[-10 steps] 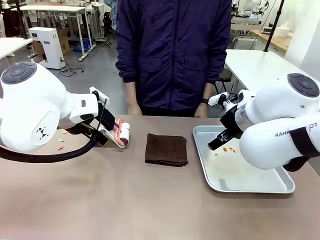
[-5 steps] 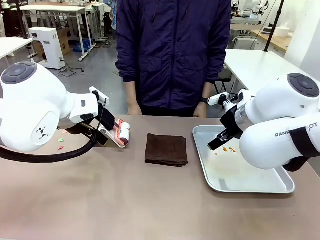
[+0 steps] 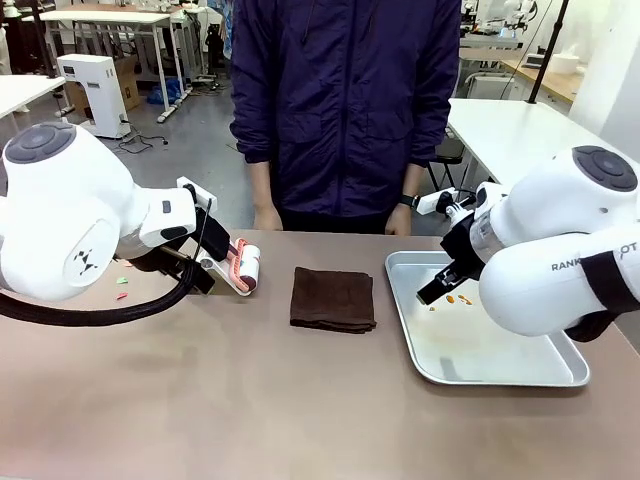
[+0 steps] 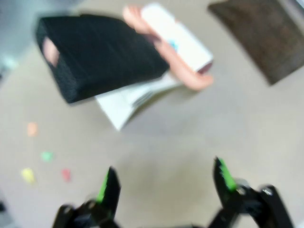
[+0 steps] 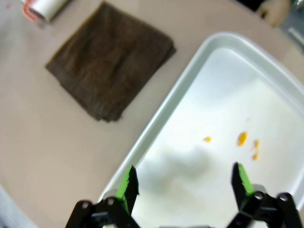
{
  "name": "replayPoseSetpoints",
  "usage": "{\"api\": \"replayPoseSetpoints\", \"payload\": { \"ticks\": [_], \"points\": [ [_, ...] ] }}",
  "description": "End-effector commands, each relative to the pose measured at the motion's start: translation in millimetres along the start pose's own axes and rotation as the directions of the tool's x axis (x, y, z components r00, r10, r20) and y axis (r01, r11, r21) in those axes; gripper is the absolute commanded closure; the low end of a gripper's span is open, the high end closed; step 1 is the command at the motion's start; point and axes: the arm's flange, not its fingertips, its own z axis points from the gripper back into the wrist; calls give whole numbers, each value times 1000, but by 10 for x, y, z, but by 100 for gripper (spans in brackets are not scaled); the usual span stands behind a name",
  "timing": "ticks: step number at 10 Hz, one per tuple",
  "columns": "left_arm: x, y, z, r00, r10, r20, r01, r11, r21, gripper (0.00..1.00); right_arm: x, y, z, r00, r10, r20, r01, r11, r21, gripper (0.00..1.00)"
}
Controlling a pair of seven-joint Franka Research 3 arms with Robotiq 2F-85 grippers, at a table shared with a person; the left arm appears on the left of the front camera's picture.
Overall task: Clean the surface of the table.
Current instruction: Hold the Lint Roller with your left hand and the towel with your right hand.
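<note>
**Front view.**
- Table [image 3: 250, 400]: wide, brownish-taupe top, running across the whole foreground.
- Folded dark brown cloth [image 3: 333, 299]: lies flat near the table's middle.
- Lint roller [image 3: 246, 268]: white roll, pink handle, lying left of the cloth and just beside the left arm [image 3: 70, 225].
- Small coloured scraps [image 3: 122, 282]: on the table's left part.
- Silver metal tray [image 3: 500, 375]: right of the cloth, with orange crumbs [image 3: 462, 298] inside.
- Right arm [image 3: 560, 250]: reaches over the tray.
- Person in a dark navy jacket [image 3: 345, 100]: stands at the far edge.

**Left wrist view (blurred).**
- Left gripper [image 4: 166, 170]: jaws wide apart, holding nothing, above bare tabletop.
- Beyond it: the lint roller, partly covered by a black boxy object [image 4: 99, 57].
- The scraps (orange, green, yellow, red) lie off to one side.
- A corner of the cloth is at the upper edge.

**Right wrist view.**
- Right gripper [image 5: 184, 173]: jaws wide apart, empty, over the tray's near rim.
- The crumbs sit farther in.
- The cloth lies on the table beside the tray, apart from it.
</note>
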Motion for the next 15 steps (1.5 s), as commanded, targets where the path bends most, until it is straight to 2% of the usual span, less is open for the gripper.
{"api": "replayPoseSetpoints", "payload": {
  "ticks": [1, 2, 4, 6, 7, 9, 10, 11, 12, 13, 14, 15],
  "points": [
    [6, -47, 318, 963, 215, -160, -233, 967, -100, 0, -75, -168, 427, 982, -140, -123, 157, 977, 141, 0],
    [-34, -34, 435, 946, 267, -185, -297, 940, -166, 0, -149, -255, 609, 959, -233, -162, 261, 948, 182, 0],
    [-145, 145, 750, 920, 348, -180, -392, 830, -397, 0, -384, -449, 916, 906, -369, -209, 417, 864, 283, 0],
    [-440, 557, 1207, 887, 451, -100, -430, 726, -536, 0, -812, -794, 1223, 821, -535, -199, 566, 719, 403, 0],
    [-661, 798, 1390, 849, 525, -54, -465, 696, -548, 0, -1086, -989, 1365, 780, -606, -155, 594, 640, 487, 0],
    [-1149, 1351, 1615, 750, 662, -1, -542, 613, -574, 0, -1651, -1409, 1531, 620, -781, -80, 657, 460, 598, 0],
    [-1437, 1717, 1616, 683, 730, 0, -598, 559, -575, 0, -1932, -1671, 1545, 508, -860, -51, 671, 358, 649, 0],
    [-1697, 2042, 1607, 632, 775, 9, -639, 528, -559, 0, -2114, -1865, 1507, 445, -894, -55, 665, 289, 688, 0],
    [-1763, 2507, 1529, 588, 809, -7, -660, 475, -582, 0, -2240, -1965, 1452, 356, -933, -45, 672, 223, 706, 0],
    [-1688, 2921, 1456, 556, 831, -16, -669, 436, -602, 0, -2322, -1938, 1389, 286, -957, -39, 678, 174, 715, 0],
    [-1599, 3062, 1355, 521, 853, -26, -674, 392, -626, 0, -2381, -1883, 1338, 242, -970, -23, 661, 148, 735, 0],
    [-1731, 2866, 1275, 479, 877, -20, -684, 359, -635, 0, -2422, -1923, 1315, 245, -969, -27, 668, 148, 729, 0]
  ]
}}
